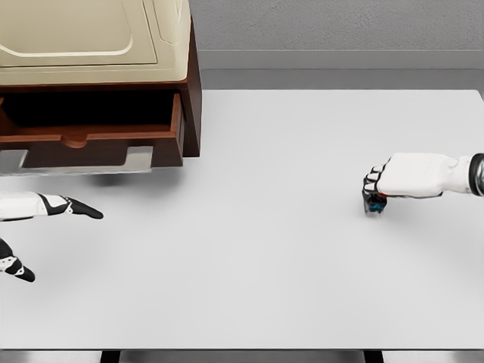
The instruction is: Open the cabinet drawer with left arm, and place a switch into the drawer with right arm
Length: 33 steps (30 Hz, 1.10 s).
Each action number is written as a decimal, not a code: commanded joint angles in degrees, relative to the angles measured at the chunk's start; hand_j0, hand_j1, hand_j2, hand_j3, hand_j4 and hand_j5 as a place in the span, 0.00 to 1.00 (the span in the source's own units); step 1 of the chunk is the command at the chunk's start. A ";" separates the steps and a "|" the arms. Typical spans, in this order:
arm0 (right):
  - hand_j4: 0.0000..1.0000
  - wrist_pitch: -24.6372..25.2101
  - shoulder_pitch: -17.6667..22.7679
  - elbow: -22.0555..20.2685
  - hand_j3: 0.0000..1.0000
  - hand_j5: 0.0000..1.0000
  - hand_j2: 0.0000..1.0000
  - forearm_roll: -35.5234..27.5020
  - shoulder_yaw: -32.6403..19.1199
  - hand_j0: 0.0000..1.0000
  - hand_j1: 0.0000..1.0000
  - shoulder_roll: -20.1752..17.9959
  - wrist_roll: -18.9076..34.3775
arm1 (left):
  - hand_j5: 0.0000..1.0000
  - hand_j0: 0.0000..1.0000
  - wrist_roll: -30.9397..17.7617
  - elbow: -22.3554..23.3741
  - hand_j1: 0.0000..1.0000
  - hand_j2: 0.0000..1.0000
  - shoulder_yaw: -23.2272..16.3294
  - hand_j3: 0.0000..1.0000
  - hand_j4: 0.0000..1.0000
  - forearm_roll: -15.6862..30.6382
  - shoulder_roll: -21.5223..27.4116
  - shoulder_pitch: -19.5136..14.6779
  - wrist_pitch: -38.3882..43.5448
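The brown wooden cabinet (189,83) with a cream top stands at the back left of the table. Its drawer (91,144) is pulled out toward me, dark inside, with a round notch handle on the front. My left hand (45,227) lies at the left edge below the drawer, fingers spread, holding nothing. At the right, my right hand (373,190) has its fingers curled down over a small dark switch (373,204) with blue and red parts, which rests on the table and is mostly hidden by the fingers.
The white table (265,249) stretches between the hands. Its front edge runs along the bottom of the view, and a grey wall rises behind the far edge.
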 commanded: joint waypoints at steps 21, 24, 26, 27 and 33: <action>0.41 0.19 -6.86 1.51 0.41 0.41 0.41 -7.36 -3.67 0.41 0.41 9.57 0.12 | 1.00 1.00 0.01 -0.01 1.00 1.00 -0.44 1.00 1.00 0.05 -0.12 0.09 0.13; 0.41 0.19 -7.29 1.51 0.41 0.41 0.41 -7.54 -3.67 0.41 0.41 10.54 0.12 | 1.00 1.00 0.01 -0.01 1.00 1.00 -0.44 1.00 1.00 0.05 -0.12 0.09 0.13; 0.41 0.19 -8.26 1.51 0.41 0.41 0.41 -7.62 -3.67 0.41 0.41 11.42 0.12 | 1.00 1.00 0.01 -0.01 1.00 1.00 -0.44 1.00 1.00 0.05 -0.12 0.09 0.13; 0.41 0.19 -8.61 1.51 0.41 0.41 0.41 -7.62 -3.67 0.41 0.41 11.95 0.12 | 1.00 1.00 0.01 -0.01 1.00 1.00 -0.52 1.00 1.00 0.05 -0.12 0.09 0.13; 0.41 0.19 -12.30 1.42 0.41 0.41 0.41 -7.62 -3.50 0.41 0.41 16.86 0.12 | 1.00 1.00 0.01 -0.01 1.00 1.00 -0.53 1.00 1.00 0.05 -0.12 0.09 0.13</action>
